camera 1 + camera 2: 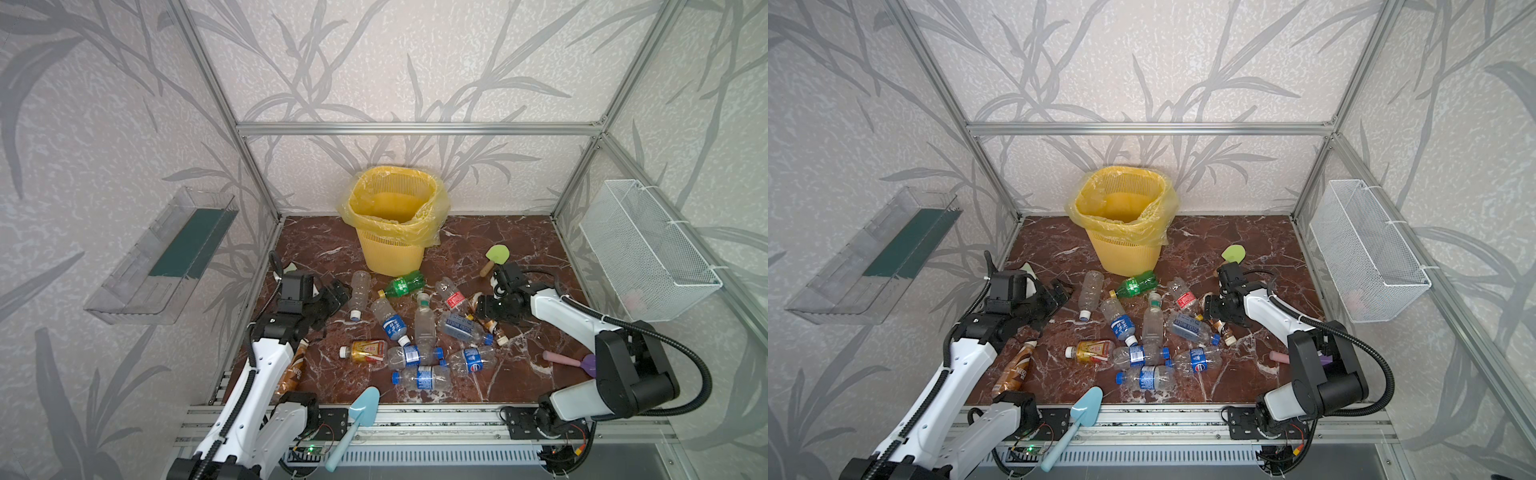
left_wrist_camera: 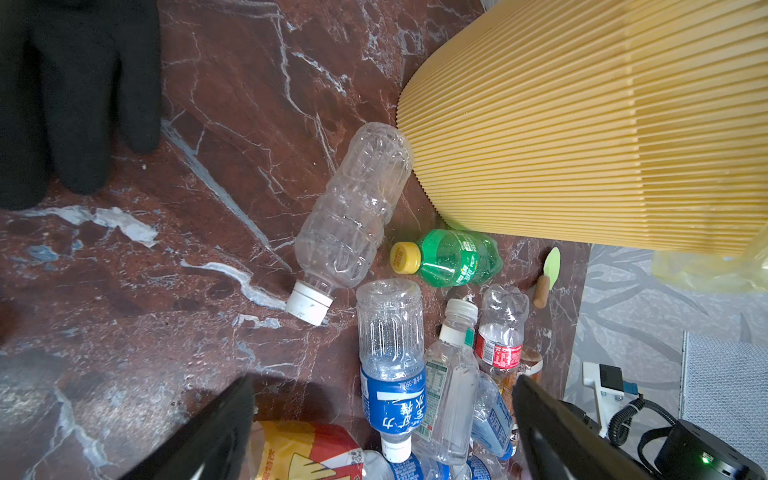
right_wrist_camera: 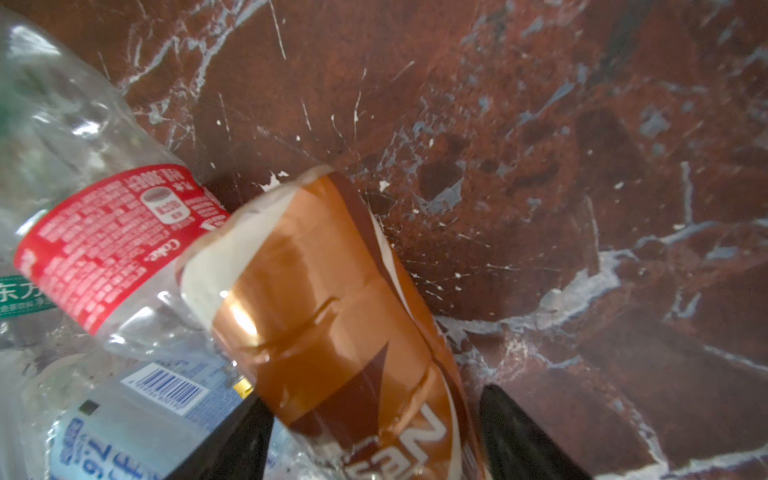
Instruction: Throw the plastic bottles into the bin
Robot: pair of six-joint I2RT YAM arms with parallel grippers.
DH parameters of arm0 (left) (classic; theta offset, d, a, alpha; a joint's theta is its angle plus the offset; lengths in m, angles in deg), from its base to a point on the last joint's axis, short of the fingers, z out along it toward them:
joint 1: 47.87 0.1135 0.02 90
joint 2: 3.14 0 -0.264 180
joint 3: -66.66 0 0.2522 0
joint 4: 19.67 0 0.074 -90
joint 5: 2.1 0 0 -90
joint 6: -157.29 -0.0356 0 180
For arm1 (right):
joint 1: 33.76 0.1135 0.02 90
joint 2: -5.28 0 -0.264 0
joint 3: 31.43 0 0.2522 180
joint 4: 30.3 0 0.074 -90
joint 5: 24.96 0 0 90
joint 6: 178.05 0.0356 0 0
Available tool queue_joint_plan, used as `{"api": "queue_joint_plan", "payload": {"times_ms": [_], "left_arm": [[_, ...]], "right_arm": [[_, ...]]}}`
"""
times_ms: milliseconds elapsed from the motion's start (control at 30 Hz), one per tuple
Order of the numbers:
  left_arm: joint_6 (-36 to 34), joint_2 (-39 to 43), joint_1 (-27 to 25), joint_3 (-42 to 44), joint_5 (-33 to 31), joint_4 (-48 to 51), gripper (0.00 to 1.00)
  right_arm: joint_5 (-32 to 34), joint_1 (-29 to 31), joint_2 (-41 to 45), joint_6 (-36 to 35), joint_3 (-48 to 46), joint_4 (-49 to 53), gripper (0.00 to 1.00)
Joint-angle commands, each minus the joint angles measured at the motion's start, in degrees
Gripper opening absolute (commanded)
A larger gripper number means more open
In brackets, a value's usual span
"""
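- The bench, a red-brown marbled slab, carries everything the task needs.
- The bin stands at the back middle of the bench. Only its yellow bag shows inside and no bottle is visible there, so I judge the task barely begun, with the whole clearing left to do.
- The bottles, about a dozen in view, lie on their sides in a loose heap in front of the bin, between the two arms. The green bottle lies just beside the bin's foot.
- The left pincer is released, its fingers spread wide and holding nothing. It hangs just beside the clear bottle, whose white cap points away from the bin and whose base lies at the bin's wall.
- The right pincer sits low at the right edge of the heap. In the right wrist view its fingers stand on either side of the brown bottle, which leans against a red-labelled bottle. I cannot tell whether the fingers press on it yet.
- The brown bottle looks like the first one due for the bin.
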Motion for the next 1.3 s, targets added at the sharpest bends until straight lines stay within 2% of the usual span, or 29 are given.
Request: {"api": "queue_joint_plan", "payload": {"times_ms": [0, 233, 467, 700, 867, 1100, 1200, 1267], "left_arm": [[0.46, 0.14, -0.03, 0.39, 0.50, -0.46, 0.97], [0.38, 0.30, -0.02, 0.06, 0.52, -0.03, 0.96], [0.21, 0.02, 0.01, -0.22, 0.39, 0.11, 0.96], [0.51, -1.16, -0.07, -0.13, 0.86, -0.89, 0.96], [0.56, -2.12, -0.08, -0.30, 1.23, -1.26, 0.96], [0.45, -2.82, -0.14, -0.79, 1.68, -1.25, 0.96], [0.37, -2.67, -0.06, -1.61, 1.58, -0.73, 0.96], [0.38, -2.59, -0.11, -2.66, 1.42, -0.20, 0.96]], "right_arm": [[2.26, 0.14, -0.74, 1.11, 1.17, 0.20, 0.74], [3.84, -0.54, -1.17, 3.43, 0.97, -0.10, 0.58], [4.66, -2.78, 5.14, 4.91, -1.16, 0.93, 0.56], [1.55, -4.45, 14.17, 8.59, -4.36, 2.98, 0.56], [-3.59, -4.82, 21.22, 13.21, -7.66, 1.98, 0.55], [-12.59, -5.39, 26.11, 18.31, -6.23, -2.00, 0.55], [-19.03, -5.35, 25.70, 24.01, -1.95, -9.82, 0.55], [-22.67, -4.24, 22.11, 29.10, 6.10, -16.23, 0.55]]}}
